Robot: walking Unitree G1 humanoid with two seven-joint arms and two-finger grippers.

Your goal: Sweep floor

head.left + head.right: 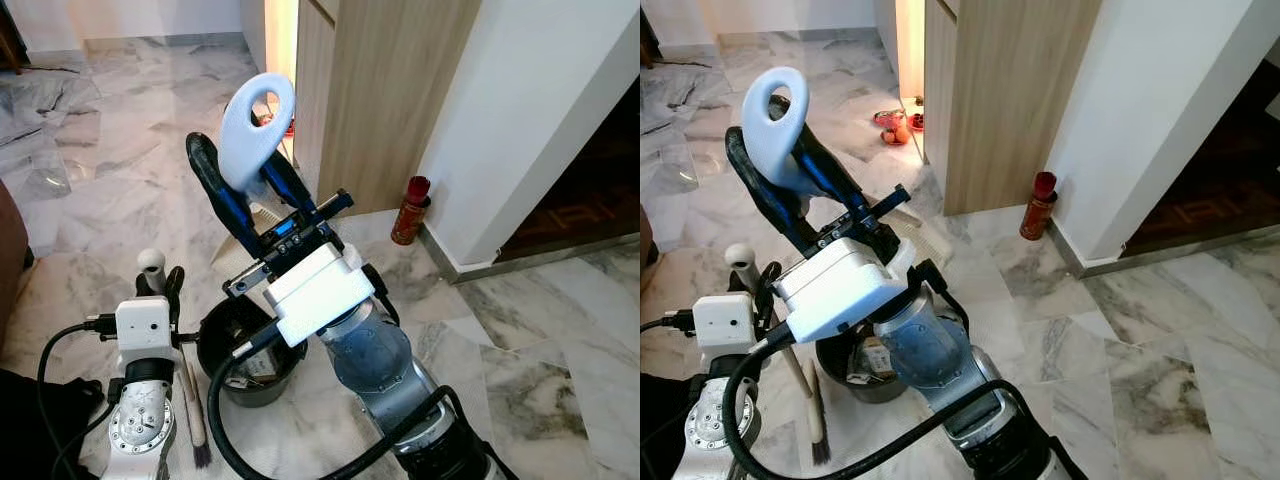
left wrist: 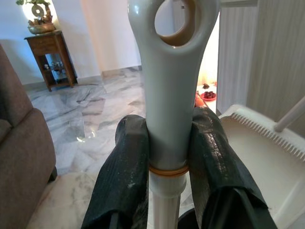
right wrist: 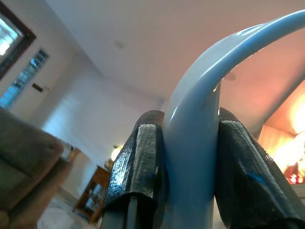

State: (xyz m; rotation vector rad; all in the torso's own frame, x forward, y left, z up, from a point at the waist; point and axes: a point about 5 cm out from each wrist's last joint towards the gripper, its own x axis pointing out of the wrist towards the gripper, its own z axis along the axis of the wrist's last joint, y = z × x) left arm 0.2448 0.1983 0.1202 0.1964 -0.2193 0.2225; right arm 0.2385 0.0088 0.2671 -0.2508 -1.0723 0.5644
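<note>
Marble floor [image 1: 120, 170], wood cabinet [image 1: 390, 90] upper centre; right gripper [image 1: 245, 185] clamped on dustpan handle [image 1: 256, 125], loop up, frame centre; left gripper [image 2: 164, 157] clamped on upright broom [image 1: 152, 268], lower left

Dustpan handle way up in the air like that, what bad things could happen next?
1. The right gripper pinches the dustpan handle near its looped top, so the long handle might twist or slip as it swings.
2. The red bottle stands on the floor by the wall corner. A wide sweep could knock it over.
3. The black bucket sits right beside the broom held by the left gripper, so a stroke might bump it.
</note>
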